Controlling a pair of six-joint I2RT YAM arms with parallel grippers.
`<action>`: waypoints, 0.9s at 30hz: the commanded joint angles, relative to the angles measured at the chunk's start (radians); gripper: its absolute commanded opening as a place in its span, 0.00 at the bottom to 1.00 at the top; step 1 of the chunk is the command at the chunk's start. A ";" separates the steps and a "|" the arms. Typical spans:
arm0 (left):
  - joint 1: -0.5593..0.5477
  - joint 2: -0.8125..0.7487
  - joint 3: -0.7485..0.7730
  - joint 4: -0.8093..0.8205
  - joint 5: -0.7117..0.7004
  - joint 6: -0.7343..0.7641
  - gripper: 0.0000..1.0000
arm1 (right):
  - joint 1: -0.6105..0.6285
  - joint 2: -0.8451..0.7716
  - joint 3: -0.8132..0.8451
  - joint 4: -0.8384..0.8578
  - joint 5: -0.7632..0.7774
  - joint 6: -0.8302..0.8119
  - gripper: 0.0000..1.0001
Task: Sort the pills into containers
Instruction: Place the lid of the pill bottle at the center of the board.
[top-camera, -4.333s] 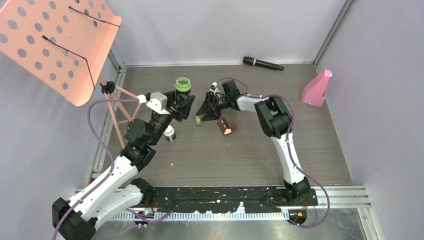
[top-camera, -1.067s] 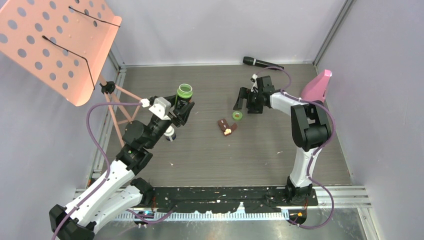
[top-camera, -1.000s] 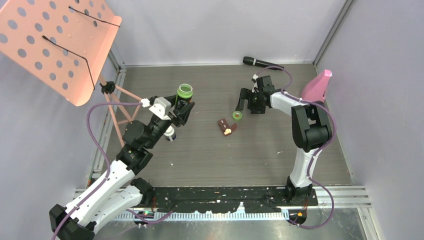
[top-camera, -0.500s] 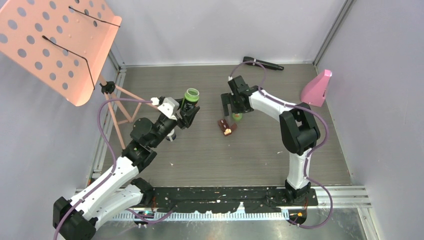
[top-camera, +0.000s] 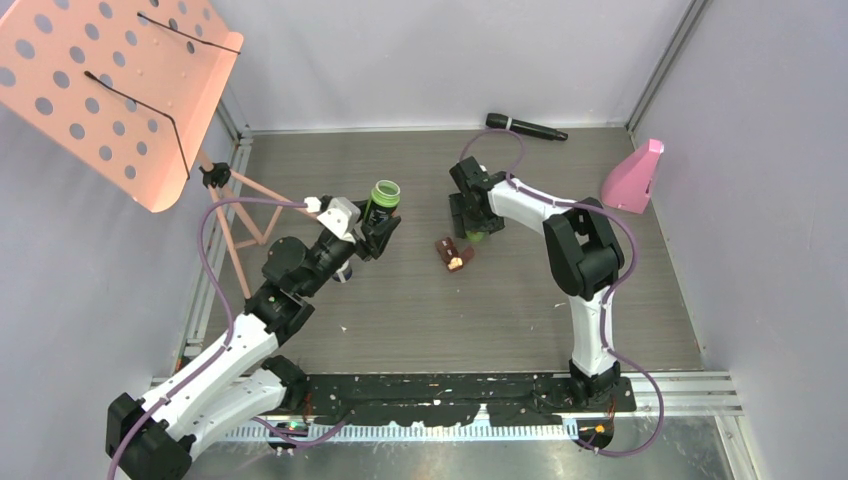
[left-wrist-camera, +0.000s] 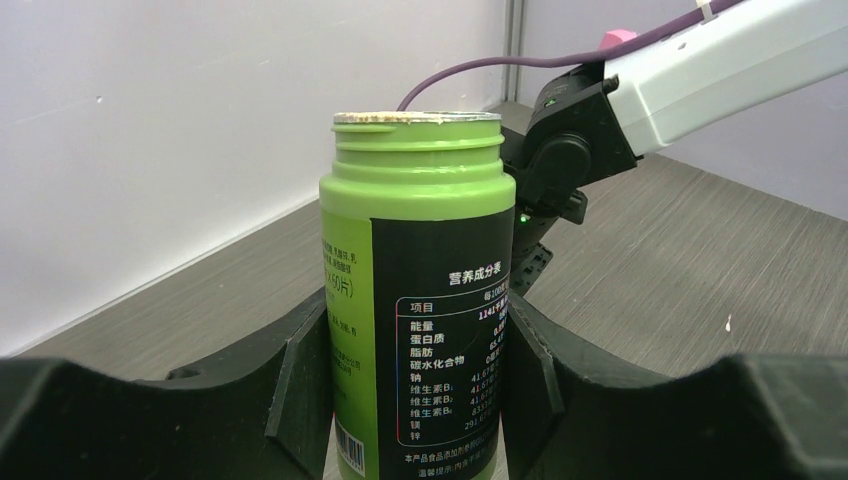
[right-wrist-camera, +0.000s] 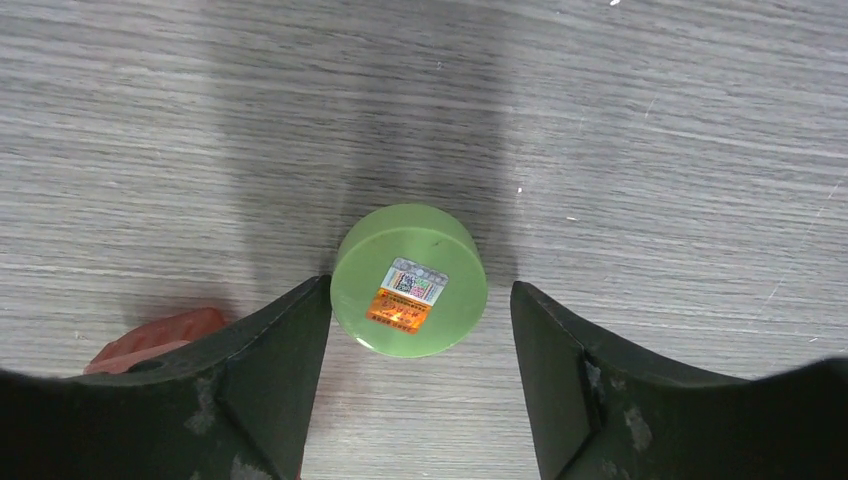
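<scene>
My left gripper (top-camera: 380, 222) is shut on a green bottle (left-wrist-camera: 415, 300) with a black label; it stands upright, uncapped, well above the table. Its green lid (right-wrist-camera: 410, 278) lies flat on the table with an orange sticker on top. My right gripper (right-wrist-camera: 418, 300) straddles it, open: the left finger touches the rim and the right finger stands apart. The small brown case (top-camera: 452, 252) lies open just left of the lid, showing as a red edge (right-wrist-camera: 150, 335). A white bottle (top-camera: 344, 272) peeks out beside the left arm. No loose pills show clearly.
A black microphone (top-camera: 525, 127) lies along the back wall. A pink wedge-shaped object (top-camera: 632, 178) stands at the right wall. An orange perforated stand (top-camera: 110, 90) overhangs the left side, its legs (top-camera: 240, 215) close to the left arm. Grey walls enclose the table.
The right gripper swung left from the back right and came down over the green lid, its jaws narrowing. The left arm carried the green bottle slightly to the right.
</scene>
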 joint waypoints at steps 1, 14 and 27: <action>0.003 -0.016 0.004 0.061 0.018 -0.002 0.00 | -0.019 0.005 0.031 -0.011 -0.026 0.048 0.69; 0.003 -0.027 -0.003 0.057 0.030 -0.002 0.00 | -0.055 0.051 0.067 0.003 -0.071 0.021 0.75; 0.004 0.015 -0.009 0.083 0.064 -0.002 0.00 | -0.105 -0.146 0.025 0.074 -0.177 0.013 0.39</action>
